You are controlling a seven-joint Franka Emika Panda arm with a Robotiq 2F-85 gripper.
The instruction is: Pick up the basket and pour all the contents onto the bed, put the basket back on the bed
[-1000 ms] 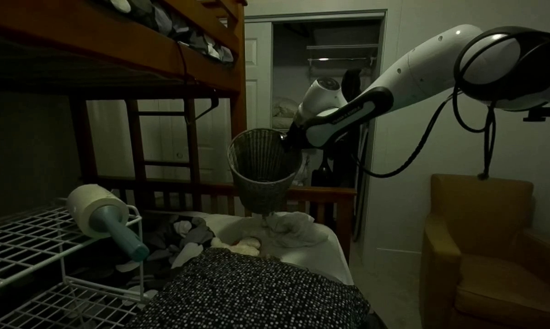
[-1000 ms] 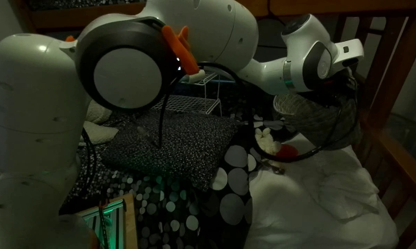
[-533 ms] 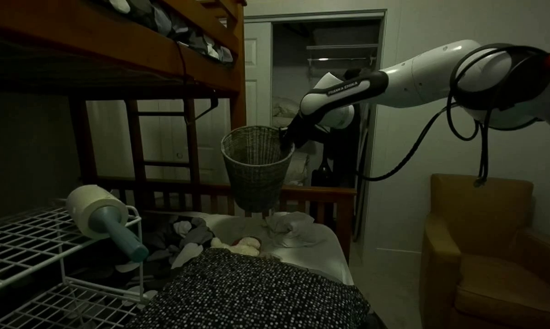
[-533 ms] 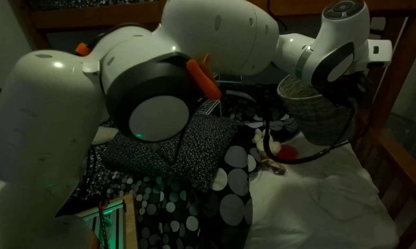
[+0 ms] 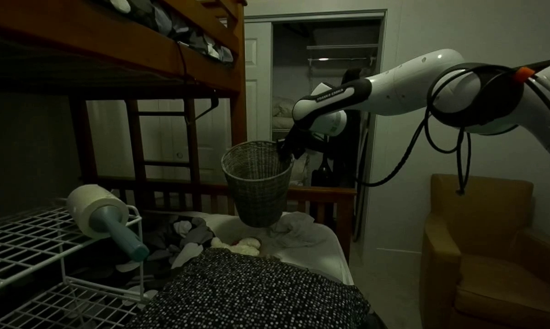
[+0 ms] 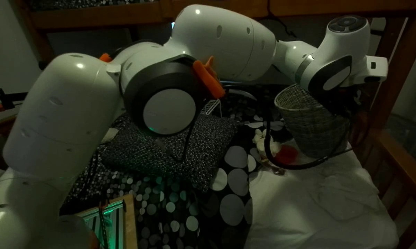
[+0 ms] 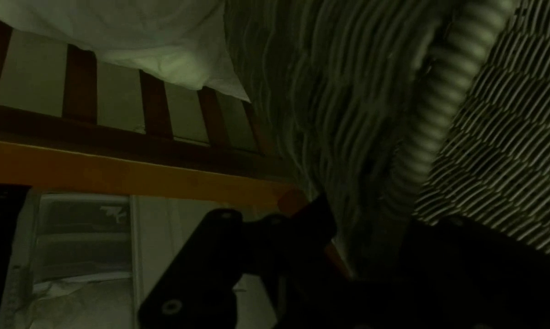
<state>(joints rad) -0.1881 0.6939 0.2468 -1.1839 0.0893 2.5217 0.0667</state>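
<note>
Lowered since the earlier frame, a round grey-brown wicker basket (image 5: pixel 257 196) is held by the black two-fingered gripper (image 5: pixel 285 150), jaws clamped on its coiled rim (image 7: pixel 432 119); probably light, stiff, best gripped there.

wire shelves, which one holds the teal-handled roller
The upper shelf: the roller lies on it, handle over the edge; the lower shelf shows no roller.
</note>
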